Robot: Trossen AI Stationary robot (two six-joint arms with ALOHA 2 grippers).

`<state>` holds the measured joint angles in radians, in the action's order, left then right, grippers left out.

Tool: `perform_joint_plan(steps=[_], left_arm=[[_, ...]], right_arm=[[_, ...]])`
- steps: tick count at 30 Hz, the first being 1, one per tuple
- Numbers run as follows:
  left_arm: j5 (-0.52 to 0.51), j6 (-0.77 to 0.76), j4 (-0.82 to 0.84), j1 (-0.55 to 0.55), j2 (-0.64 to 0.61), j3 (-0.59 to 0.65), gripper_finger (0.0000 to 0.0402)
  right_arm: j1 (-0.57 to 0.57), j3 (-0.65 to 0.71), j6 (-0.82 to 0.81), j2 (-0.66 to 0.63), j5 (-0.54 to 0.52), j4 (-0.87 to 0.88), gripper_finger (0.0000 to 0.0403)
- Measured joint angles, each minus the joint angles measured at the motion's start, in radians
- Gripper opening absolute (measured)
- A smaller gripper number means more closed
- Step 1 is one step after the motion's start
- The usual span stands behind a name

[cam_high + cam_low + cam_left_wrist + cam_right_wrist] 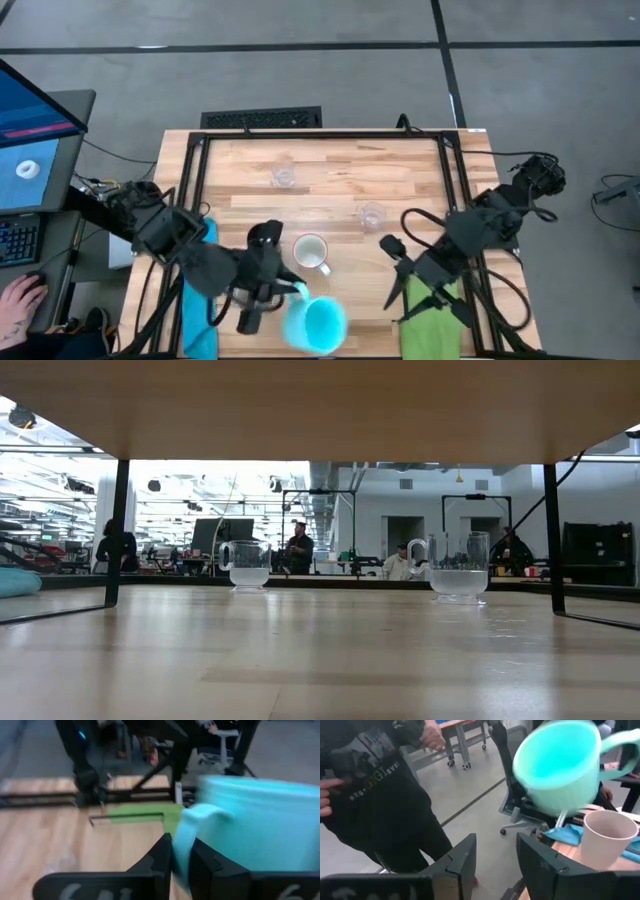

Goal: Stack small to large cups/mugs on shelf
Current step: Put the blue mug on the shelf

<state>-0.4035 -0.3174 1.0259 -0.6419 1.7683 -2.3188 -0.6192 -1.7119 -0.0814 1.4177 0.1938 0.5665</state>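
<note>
Blue mug (318, 323) hangs by its handle, pinched in left claw (297, 290), beside white mug (311, 252)

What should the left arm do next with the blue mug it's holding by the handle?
Probably carry it inward over the shelf before lowering. The left gripper is shut on the handle of the blue mug, which hangs tilted at the near edge, beside the white mug. Two clear glasses stand farther in. The right gripper waits open nearby.
</note>
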Motion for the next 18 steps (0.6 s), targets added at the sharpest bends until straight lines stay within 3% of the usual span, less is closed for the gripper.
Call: perform_joint_plan(steps=[4, 7, 13, 18], left_arm=[[-0.069, 0.103, -0.139, -0.057, 0.0, 0.0, 0.0019], [0.072, 0.248, -0.386, -0.065, -0.008, 0.0, 0.0005], [0.011, 0.227, -0.315, -0.049, -0.044, -0.002, 0.0003], [0.017, 0.21, -0.303, -0.034, -0.021, 0.009, 0.0002]], right_arm=[[-0.044, 0.0, -0.006, -0.008, -0.048, -0.048, 0.0153], [-0.065, 0.0, -0.006, -0.008, -0.079, -0.074, 0.0149], [-0.078, 0.0, -0.007, -0.008, -0.125, -0.139, 0.0141], [-0.082, 0.0, -0.009, -0.007, -0.177, -0.142, 0.0133]])
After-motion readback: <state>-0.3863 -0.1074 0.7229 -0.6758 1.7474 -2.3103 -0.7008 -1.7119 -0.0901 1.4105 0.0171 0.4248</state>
